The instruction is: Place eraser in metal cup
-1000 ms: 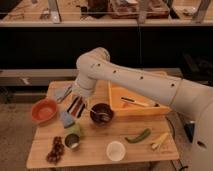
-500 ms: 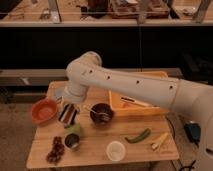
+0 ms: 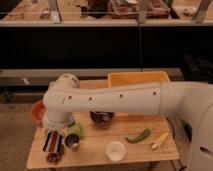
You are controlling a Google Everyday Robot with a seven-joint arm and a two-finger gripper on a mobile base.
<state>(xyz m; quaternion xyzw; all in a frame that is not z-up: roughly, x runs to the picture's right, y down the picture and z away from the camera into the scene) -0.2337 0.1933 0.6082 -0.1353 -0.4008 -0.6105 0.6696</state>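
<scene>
My gripper (image 3: 52, 145) hangs at the end of the white arm over the table's front left corner. It is shut on the eraser (image 3: 51, 140), a dark oblong block with pale stripes, held on end. The metal cup (image 3: 72, 144), small and shiny with a dark inside, stands on the table just right of the gripper, about a finger's width away. The eraser is beside the cup, not over its opening.
A dark grape bunch (image 3: 54, 158) lies under the gripper. A green object (image 3: 75, 131) sits behind the metal cup. Also on the wooden table (image 3: 95, 152): orange bowl (image 3: 36, 112), dark bowl (image 3: 102, 118), white cup (image 3: 115, 150), green pepper (image 3: 137, 136), yellow item (image 3: 160, 141), yellow tray (image 3: 137, 80).
The arm has swung down and toward the table's front left corner, carrying the eraser from the middle left down to beside the metal cup.
</scene>
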